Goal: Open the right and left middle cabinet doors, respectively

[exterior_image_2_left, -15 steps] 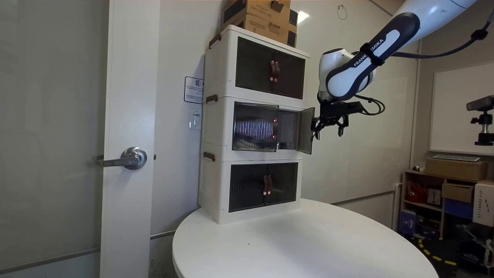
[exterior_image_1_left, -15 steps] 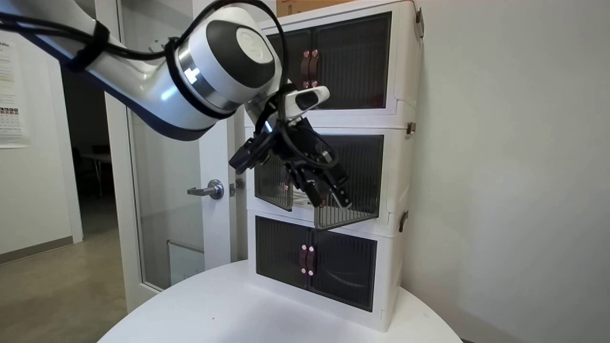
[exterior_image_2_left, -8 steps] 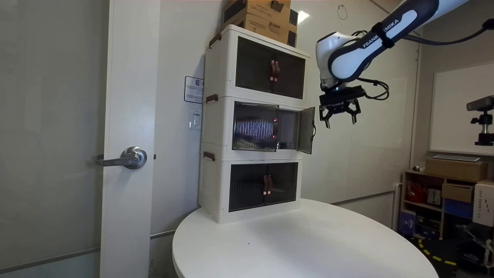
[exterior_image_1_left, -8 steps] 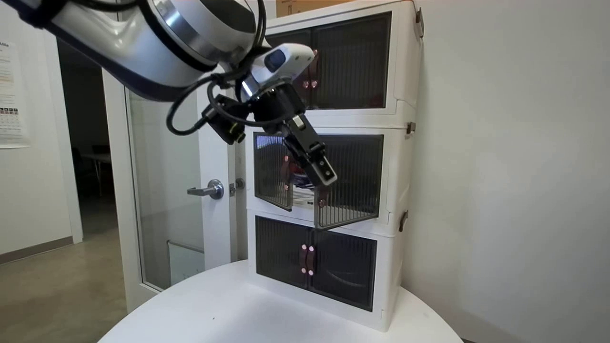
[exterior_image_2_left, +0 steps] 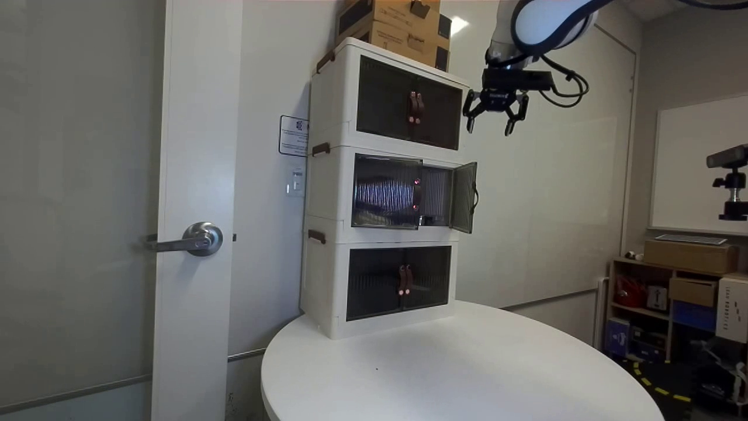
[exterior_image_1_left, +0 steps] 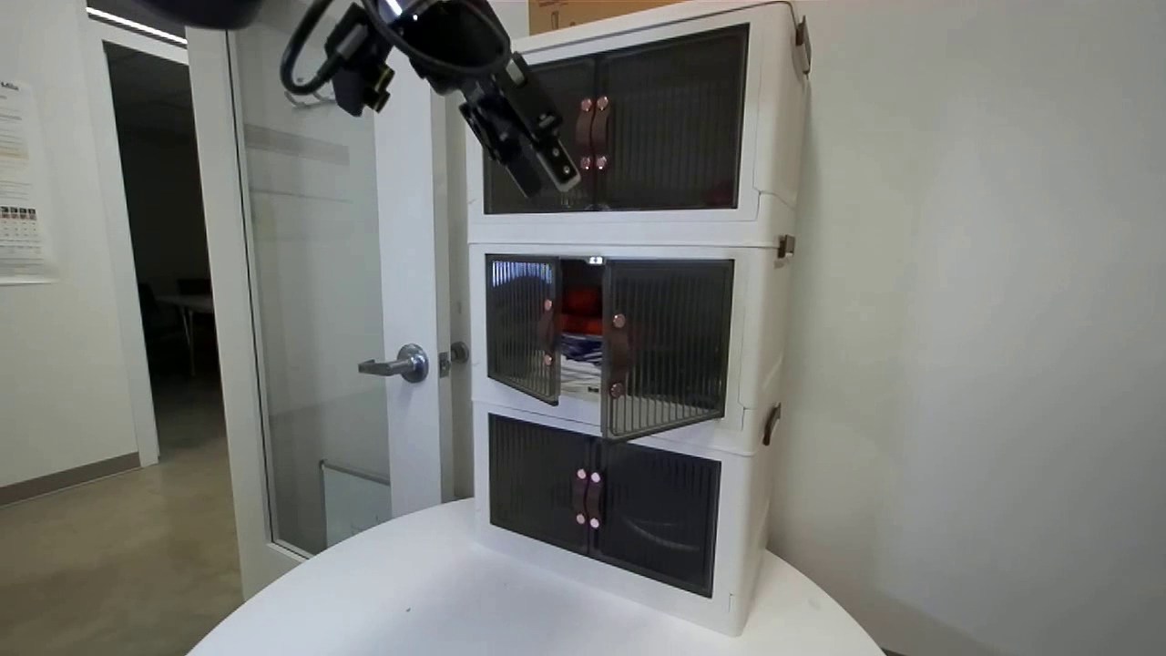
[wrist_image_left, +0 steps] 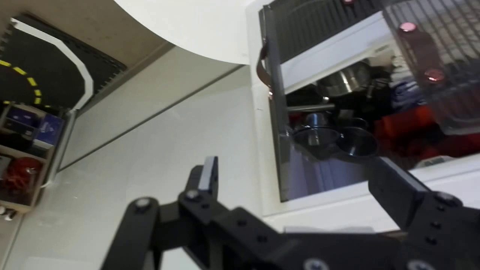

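Smoky grey and ribbed, saw the right middle cabinet door (exterior_image_2_left: 465, 197) swung outward and the left middle cabinet door (exterior_image_2_left: 383, 190) ajar on the white cabinet (exterior_image_2_left: 327, 269), with a gap between. Found both below the claw (exterior_image_2_left: 489, 127) and apart from it in both exterior views. In the wrist view, noted fingers (wrist_image_left: 392, 193) spread wide apart, with both doors beyond them and the right one nearly edge-on. In an exterior view, caught the claw overlapping the left top-tier door (exterior_image_1_left: 563, 82); on both middle doors, made out brown strap handles (exterior_image_1_left: 618, 355).
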`<act>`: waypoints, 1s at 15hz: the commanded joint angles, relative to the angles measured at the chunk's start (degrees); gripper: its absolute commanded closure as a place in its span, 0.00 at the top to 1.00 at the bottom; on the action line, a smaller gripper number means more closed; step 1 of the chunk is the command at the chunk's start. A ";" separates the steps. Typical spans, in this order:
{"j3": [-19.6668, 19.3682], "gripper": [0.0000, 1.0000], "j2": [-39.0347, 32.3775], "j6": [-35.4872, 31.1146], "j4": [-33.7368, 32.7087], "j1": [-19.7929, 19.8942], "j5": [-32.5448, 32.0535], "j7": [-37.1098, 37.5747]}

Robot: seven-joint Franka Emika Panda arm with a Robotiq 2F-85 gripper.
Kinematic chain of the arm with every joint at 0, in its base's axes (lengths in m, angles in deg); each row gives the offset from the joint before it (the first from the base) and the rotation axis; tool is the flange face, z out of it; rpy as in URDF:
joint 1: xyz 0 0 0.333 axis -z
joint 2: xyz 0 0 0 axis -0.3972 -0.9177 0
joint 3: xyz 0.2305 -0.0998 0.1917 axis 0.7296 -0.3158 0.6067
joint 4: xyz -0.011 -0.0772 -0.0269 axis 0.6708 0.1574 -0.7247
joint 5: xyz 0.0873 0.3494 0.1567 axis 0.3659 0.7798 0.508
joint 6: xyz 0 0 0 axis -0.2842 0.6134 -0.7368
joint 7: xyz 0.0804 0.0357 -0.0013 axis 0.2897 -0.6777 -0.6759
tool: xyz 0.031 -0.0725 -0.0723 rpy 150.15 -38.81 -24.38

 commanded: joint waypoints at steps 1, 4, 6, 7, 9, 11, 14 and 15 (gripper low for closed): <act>1.83 1.00 1.87 -3.32 -0.77 2.85 8.68 -8.88; 1.29 1.00 -1.66 0.23 -5.76 4.82 16.33 -14.94; 0.57 1.00 -5.93 2.81 -10.47 6.38 20.32 -20.08; 0.40 1.00 -8.30 4.94 -13.29 7.01 21.93 -22.29; 0.38 1.00 -13.24 9.14 -19.27 7.93 23.63 -24.85; 0.36 1.00 -17.88 12.70 -24.96 8.25 24.09 -25.91; -0.04 1.00 -24.22 18.43 -33.18 7.81 22.58 -25.10; -0.22 1.00 -26.02 20.54 -35.80 7.59 22.14 -24.64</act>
